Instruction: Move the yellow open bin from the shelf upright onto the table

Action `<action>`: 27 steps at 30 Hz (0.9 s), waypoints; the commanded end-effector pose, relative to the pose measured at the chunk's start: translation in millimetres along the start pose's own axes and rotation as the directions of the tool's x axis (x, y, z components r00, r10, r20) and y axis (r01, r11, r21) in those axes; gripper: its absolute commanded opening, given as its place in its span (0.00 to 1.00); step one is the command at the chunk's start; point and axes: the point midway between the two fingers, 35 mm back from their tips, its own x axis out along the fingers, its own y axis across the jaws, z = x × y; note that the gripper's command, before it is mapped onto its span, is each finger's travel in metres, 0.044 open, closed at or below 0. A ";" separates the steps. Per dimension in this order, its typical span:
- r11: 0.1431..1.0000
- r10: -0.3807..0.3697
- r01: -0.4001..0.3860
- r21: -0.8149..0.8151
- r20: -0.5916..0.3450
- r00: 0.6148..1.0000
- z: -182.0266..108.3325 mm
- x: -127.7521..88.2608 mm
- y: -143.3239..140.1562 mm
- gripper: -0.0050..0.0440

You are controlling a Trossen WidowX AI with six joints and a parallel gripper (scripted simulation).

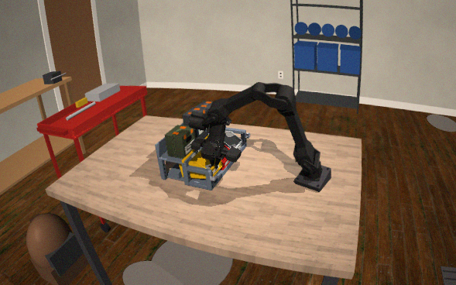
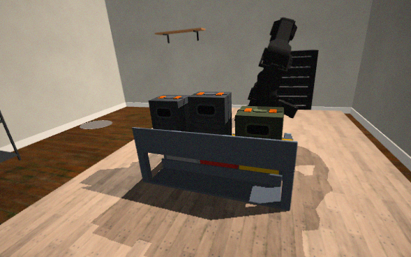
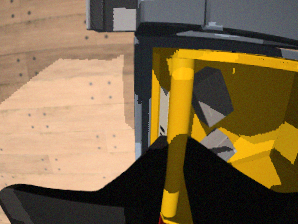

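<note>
The yellow open bin [image 1: 196, 163] [image 3: 266, 119] sits in the lower level of the grey-blue shelf [image 1: 163, 164] [image 2: 214, 147] on the wooden table [image 1: 265, 221]. In the wrist view, grey parts [image 3: 212, 99] lie inside it. From behind, only a yellow strip of the bin [image 2: 259, 170] shows under the shelf's back panel. My gripper [image 1: 212, 158] [image 3: 174, 143] reaches down at the shelf's open front and is shut on the bin's near rim. The fingertips are hidden by the black wrist in the top view.
A green box [image 1: 180, 141] [image 2: 259, 122] and two dark boxes [image 1: 199, 110] [image 2: 169, 112] stand on the shelf's top. The arm's base [image 1: 313, 180] stands to the right. A red side table [image 1: 90, 116] is beyond the left edge.
</note>
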 end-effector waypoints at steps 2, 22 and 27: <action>0.999 -0.033 0.033 -0.009 0.004 0.999 2.1 -7.6 -6.0 0.10; 0.999 -0.039 0.039 -0.010 0.005 0.999 1.4 -6.5 -6.1 0.10; 0.999 -0.039 0.039 -0.010 0.005 0.999 1.4 -6.5 -6.1 0.10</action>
